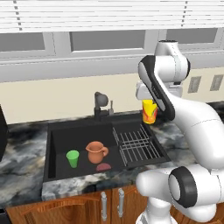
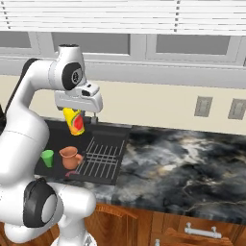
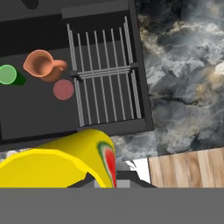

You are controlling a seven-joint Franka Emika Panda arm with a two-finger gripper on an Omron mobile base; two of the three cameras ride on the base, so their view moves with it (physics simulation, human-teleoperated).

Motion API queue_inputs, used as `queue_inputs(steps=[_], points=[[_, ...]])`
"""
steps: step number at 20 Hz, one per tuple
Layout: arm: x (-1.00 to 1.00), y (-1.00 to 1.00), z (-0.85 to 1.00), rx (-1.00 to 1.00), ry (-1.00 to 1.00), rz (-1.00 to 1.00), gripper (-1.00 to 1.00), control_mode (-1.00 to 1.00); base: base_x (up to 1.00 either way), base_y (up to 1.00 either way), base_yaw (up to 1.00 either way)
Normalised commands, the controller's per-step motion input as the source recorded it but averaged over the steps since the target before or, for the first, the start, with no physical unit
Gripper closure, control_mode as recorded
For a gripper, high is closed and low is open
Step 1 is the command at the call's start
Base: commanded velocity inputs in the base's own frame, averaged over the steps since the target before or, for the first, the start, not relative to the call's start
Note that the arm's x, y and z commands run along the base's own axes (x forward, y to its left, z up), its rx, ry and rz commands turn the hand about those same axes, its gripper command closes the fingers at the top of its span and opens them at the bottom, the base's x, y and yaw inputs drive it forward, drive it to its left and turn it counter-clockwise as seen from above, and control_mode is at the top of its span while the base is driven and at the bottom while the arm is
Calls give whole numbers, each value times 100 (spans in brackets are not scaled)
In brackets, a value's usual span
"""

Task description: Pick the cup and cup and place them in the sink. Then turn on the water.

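Note:
My gripper (image 1: 151,104) is shut on the yellow cup (image 1: 150,112) with the orange-red pattern and holds it in the air above the front edge of the black sink (image 1: 61,140), in front of the wire rack (image 1: 136,145). From the right base view the yellow cup (image 2: 74,121) hangs under the hand beside the rack (image 2: 101,156). In the hand view the yellow cup (image 3: 57,162) lies close at the bottom. The green cup (image 1: 72,158) stands upright on the sink floor at the left. The black faucet (image 1: 101,103) rises behind the basin; no water runs.
A terracotta jug (image 1: 96,152) with a handle stands in the sink right of the green cup, and a small pink disc (image 1: 104,166) lies in front of it. Marble counter (image 2: 182,163) stretches to the right. Wooden cabinet doors (image 1: 78,208) sit below.

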Motion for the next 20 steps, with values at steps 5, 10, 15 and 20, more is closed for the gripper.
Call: queue_inputs(steps=[5,10,15,20], points=[[0,0,0,0,0,0,100,100,0,-21,0],[0,0,0,0,0,0,100,100,1,-38,0],[0,0,0,0,0,0,100,100,0,-56,0],[0,0,0,0,0,0,100,100,0,-33,0]])
